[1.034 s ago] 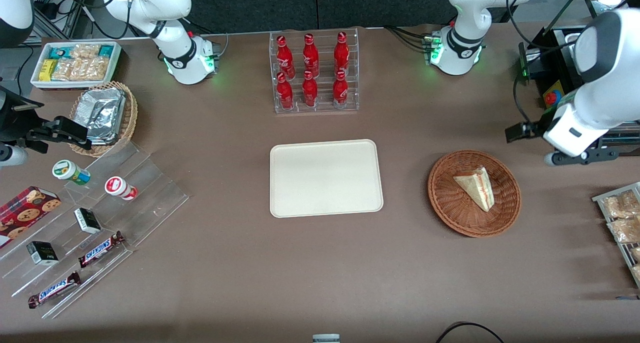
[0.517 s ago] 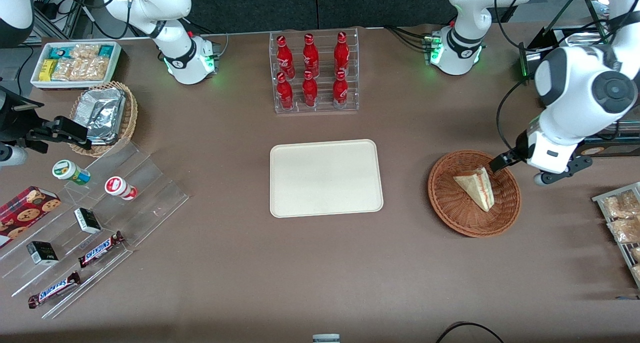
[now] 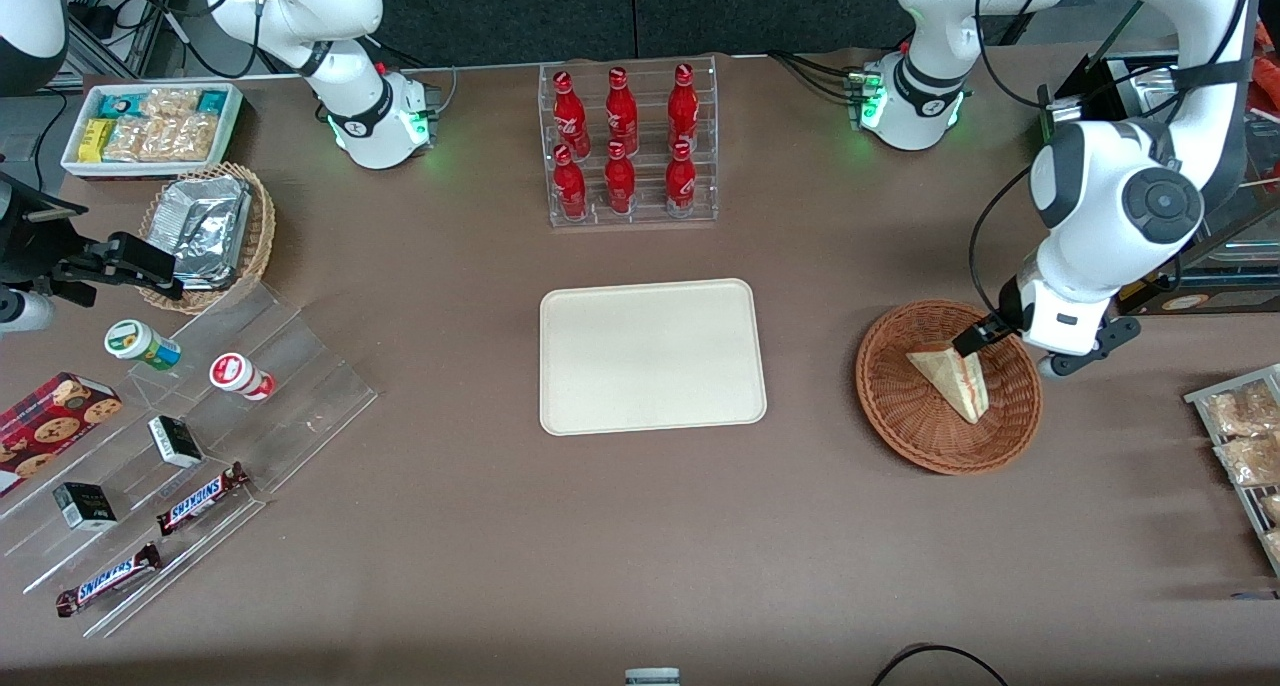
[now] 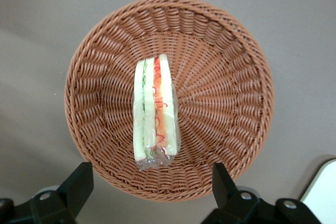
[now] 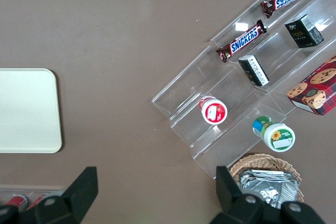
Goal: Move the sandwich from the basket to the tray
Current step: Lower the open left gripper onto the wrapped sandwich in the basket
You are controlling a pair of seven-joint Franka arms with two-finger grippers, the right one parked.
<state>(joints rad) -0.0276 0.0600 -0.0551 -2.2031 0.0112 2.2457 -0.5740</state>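
The sandwich (image 3: 950, 378) (image 4: 154, 111), a pale wrapped wedge with a red and green filling stripe, lies in the round reddish-brown basket (image 3: 900, 436) (image 4: 226, 72). My left gripper (image 3: 1015, 354) (image 4: 151, 192) hangs open above the basket's rim, at the edge farther from the front camera, with nothing between its fingers. Both black fingertips are clear of the sandwich. The cream tray (image 3: 650, 356) (image 4: 326, 195) (image 5: 26, 109) lies bare at the table's middle, beside the basket toward the parked arm's end.
A clear rack of red bottles (image 3: 628, 146) stands farther from the front camera than the tray. A wire rack of snack packs (image 3: 1245, 446) sits at the working arm's end. Stepped acrylic shelves (image 3: 290, 406), a foil-pack basket (image 3: 210, 231) and a white bin (image 3: 150, 126) lie toward the parked arm's end.
The left arm has swung in from the working arm's end of the table, and its gripper has moved from beside the basket to above the basket's rim. The sandwich has not moved.
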